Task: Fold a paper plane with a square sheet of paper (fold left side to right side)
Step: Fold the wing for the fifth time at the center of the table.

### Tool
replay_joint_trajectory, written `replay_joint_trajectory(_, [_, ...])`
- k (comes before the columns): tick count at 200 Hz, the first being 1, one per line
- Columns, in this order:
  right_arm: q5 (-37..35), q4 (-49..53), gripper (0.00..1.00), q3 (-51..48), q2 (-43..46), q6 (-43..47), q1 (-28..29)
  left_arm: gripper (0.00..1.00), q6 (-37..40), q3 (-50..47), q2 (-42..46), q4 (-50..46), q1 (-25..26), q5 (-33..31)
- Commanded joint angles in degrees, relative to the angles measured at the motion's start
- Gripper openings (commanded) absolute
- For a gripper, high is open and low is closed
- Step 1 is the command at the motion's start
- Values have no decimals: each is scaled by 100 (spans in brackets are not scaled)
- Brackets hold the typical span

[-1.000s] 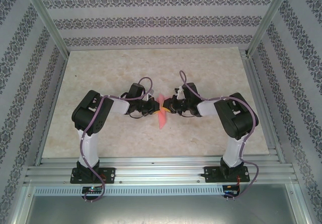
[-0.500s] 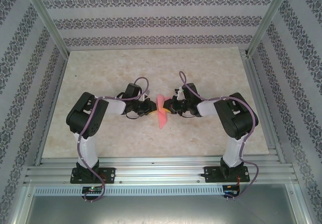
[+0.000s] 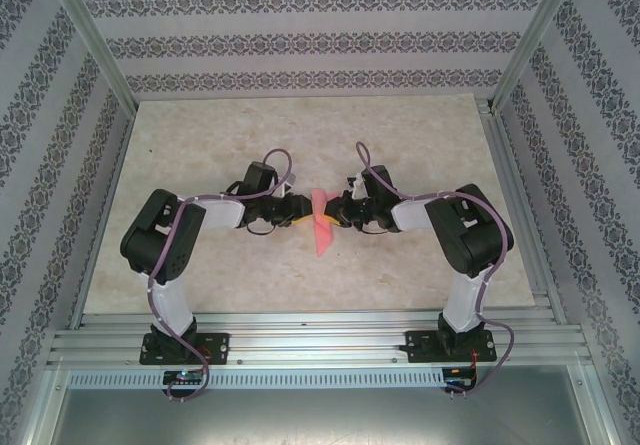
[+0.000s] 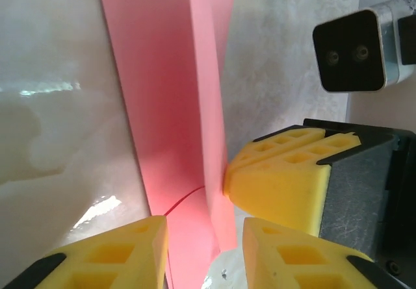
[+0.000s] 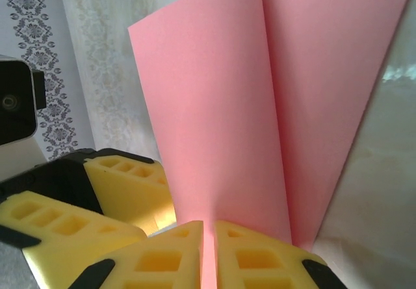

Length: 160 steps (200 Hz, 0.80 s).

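The square sheet of paper [image 3: 320, 223] sits in the middle of the bench [image 3: 200, 145], between the two arms. It's creased down its centre but not flat. In the left wrist view one half lies on the bench and the other stands up from the crease like an open book. The left gripper [image 3: 298, 213] is at the sheet's 9 o'clock and the right gripper [image 3: 338, 215] at its 3 o'clock, both low and nearly nose to nose.

The right gripper's jaws are clamped on the raised flap (in the right wrist view the pink runs straight into the seam between the yellow pads [image 5: 162, 260]). The left gripper's jaws are narrowly apart, straddling the sheet's near edge. No pinch there, as I read it.

Progress: well along. The left-to-right half fold is begun and the crease is in, but the flap isn't pressed down. Nose folds are done and only the wings are left, the paper already tapers to a point.

Surface: pale marble-look board, glossy, with glare patches beside the paper, so thin paper probably slides. Room: striped floral wallpaper [image 3: 300, 45] at 9, 12 and 3 o'clock, aluminium rails [image 3: 300, 330] at 6 o'clock where the arm bases bolt on.
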State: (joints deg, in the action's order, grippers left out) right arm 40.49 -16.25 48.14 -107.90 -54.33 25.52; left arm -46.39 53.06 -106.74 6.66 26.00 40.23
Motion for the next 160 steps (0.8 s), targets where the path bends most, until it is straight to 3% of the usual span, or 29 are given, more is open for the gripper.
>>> replay_joint_trajectory(1, [-110,52,13,42,18,142,28,37,-50,188,-201,225,93,95])
replay_joint_trajectory(33, [-103,75,13,76,14,150,32,36,-163,274,-363,333,198,112])
replay_joint_trajectory(95, [-88,180,14,99,82,232,15,16,-240,406,-429,363,262,85])
replay_joint_trajectory(160, [-318,1187,24,90,713,1021,-306,7,22,539,-420,-1,153,122])
